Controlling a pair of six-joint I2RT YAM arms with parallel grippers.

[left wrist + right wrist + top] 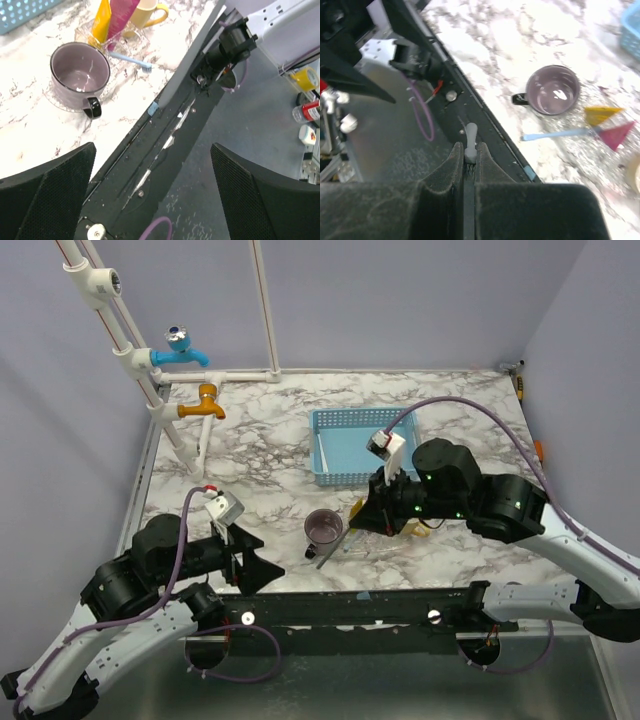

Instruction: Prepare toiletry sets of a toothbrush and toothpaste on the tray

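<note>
A: Top view first, what have you got?
B: Your right gripper (356, 520) is centre frame, just right of the mauve cup (323, 528). It's clamped on a pale toothbrush (330, 550) that slants down-left. The blue tray (350, 445) is above it, apart from both arms. Your left gripper (258, 570) is lower left of the cup, at the near edge of the marble table (260, 455). Can't tell its spread from here.

A: Left wrist?
B: Your left fingers (55, 190) are spread wide, gripping nothing. The cup is upper left. Behind it the yellow tube (101, 22) and magenta tube (122, 15) lean side by side at the top edge, with the cream mug (147, 12) just right of them. The blue toothbrush (130, 59) leans out of the clear holder with the tubes.

A: Right wrist?
B: Your fingers are pinched shut on the pale toothbrush at bottom centre, its end poking out past the tips. The cup is upper right. The blue toothbrush is right of centre, its far end meeting the magenta tube, with the yellow tube just above. Both tubes are in the clear holder, well apart from the tray corner at top right
</note>
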